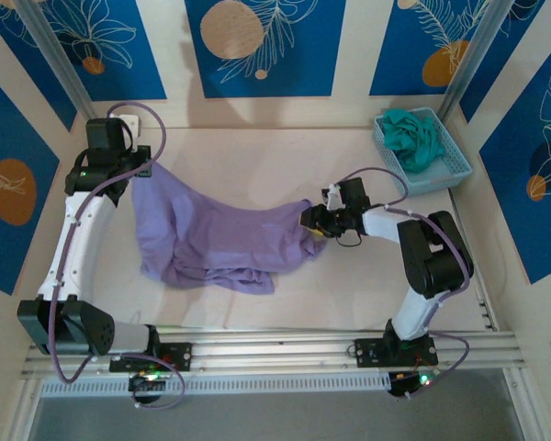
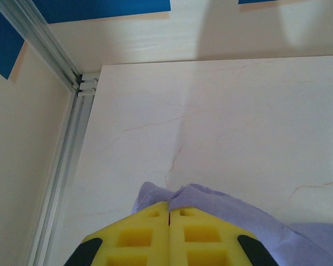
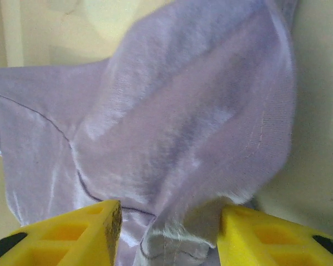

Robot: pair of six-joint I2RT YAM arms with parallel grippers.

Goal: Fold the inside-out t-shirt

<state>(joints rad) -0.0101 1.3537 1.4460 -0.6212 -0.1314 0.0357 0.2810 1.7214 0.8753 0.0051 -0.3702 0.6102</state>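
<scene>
Top external view counts two arms, one t-shirt [image 1: 211, 239], one basket [image 1: 452, 172] and one teal garment [image 1: 413, 138] heaped inside that basket.

The lavender t-shirt lies spread on the left and middle of the surface [image 1: 257, 152]. Its long axis runs left to right, from the left fingers [image 1: 147, 169] near the far left corner across to the right fingers [image 1: 310, 220] just right of centre. Its upper edge sags in a curve between those two points. The bulk hangs toward the near edge, where it ends in rumpled folds.

Left wrist view has the left fingers [image 2: 139, 238] pressed together, with a corner of the t-shirt [image 2: 227, 202] pinched in their tips, held up well above the surface [image 2: 238, 122].

Right wrist view has the right fingers [image 3: 72, 233] standing apart, with a wad of the t-shirt [image 3: 183, 111] lying in the gap. Seams show on the cloth. Whether they pinch it I cannot tell.

The surface is pale cream with faint marble-like veins. The basket sits at its far right corner, well apart from the t-shirt. An aluminium rail [image 1: 285, 344] runs along the near edge and carries both arm bases. The walls are cream, with blue panels [image 1: 257, 46] bearing white leaf outlines and orange discs.
</scene>
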